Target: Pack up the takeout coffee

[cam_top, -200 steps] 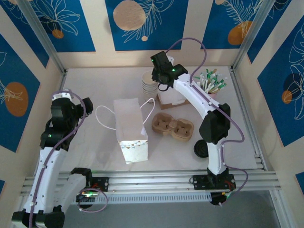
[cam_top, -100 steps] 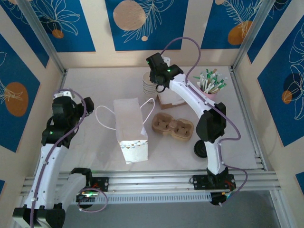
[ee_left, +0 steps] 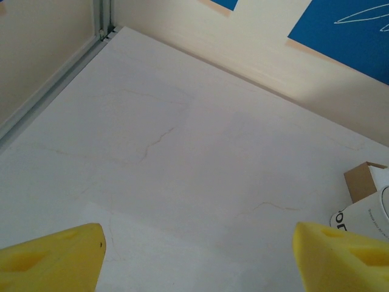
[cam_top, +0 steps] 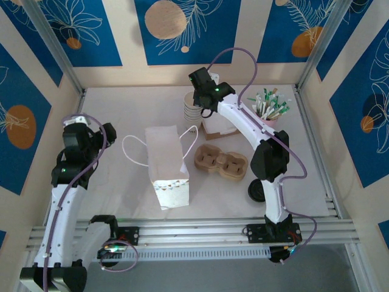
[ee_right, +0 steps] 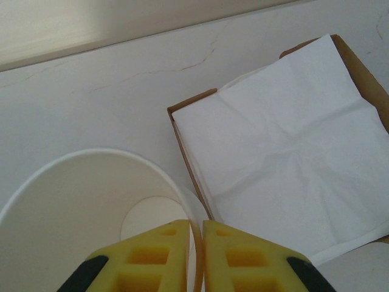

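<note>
White surface (cam_top: pixel 121 194) first: our paper bag (cam_top: pixel 165 159) lies in the middle, with the brown cup carrier (cam_top: pixel 220 161) just beside it. At the back, the right gripper (ee_right: pixel 196 240) has just slid over the top cup (ee_right: pixel 91 201) and is closing on its rim, so we think a cup can soon be lifted out. Our left gripper (ee_left: pixel 196 252) waits wide apart over bare surface. We cannot tell how many cups the pinch will catch; the jaws are still closing.

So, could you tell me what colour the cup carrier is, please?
Brown, plain cardboard; the carrier shows best in the top external view.
</note>
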`<action>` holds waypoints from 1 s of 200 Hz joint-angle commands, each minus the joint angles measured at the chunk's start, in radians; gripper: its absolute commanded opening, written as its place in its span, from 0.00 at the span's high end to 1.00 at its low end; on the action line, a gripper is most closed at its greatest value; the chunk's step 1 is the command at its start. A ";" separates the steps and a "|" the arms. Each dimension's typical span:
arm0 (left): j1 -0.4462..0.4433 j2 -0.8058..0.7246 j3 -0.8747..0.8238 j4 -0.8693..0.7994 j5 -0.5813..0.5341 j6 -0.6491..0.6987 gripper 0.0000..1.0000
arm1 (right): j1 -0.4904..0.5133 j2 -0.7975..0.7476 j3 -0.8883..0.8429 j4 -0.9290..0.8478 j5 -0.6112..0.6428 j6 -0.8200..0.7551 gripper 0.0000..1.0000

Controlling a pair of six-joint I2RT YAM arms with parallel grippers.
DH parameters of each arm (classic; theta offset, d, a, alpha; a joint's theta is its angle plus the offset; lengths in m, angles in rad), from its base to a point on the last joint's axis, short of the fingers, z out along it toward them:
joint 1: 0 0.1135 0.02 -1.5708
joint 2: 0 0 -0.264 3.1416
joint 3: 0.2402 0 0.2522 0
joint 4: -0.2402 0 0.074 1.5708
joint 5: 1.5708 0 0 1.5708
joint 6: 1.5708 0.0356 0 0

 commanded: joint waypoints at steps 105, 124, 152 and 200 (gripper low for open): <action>0.012 -0.021 -0.022 0.021 0.051 0.020 0.19 | -0.009 -0.024 0.112 -0.020 -0.016 -0.011 1.00; 0.012 -0.029 -0.024 0.018 0.049 0.020 0.19 | -0.018 -0.033 0.147 -0.024 -0.035 -0.032 1.00; 0.012 -0.033 -0.026 0.019 0.051 0.023 0.18 | -0.030 -0.050 0.233 -0.032 -0.075 -0.058 1.00; 0.012 -0.043 -0.031 0.027 0.049 0.035 0.15 | -0.026 -0.174 0.244 -0.049 -0.133 -0.097 1.00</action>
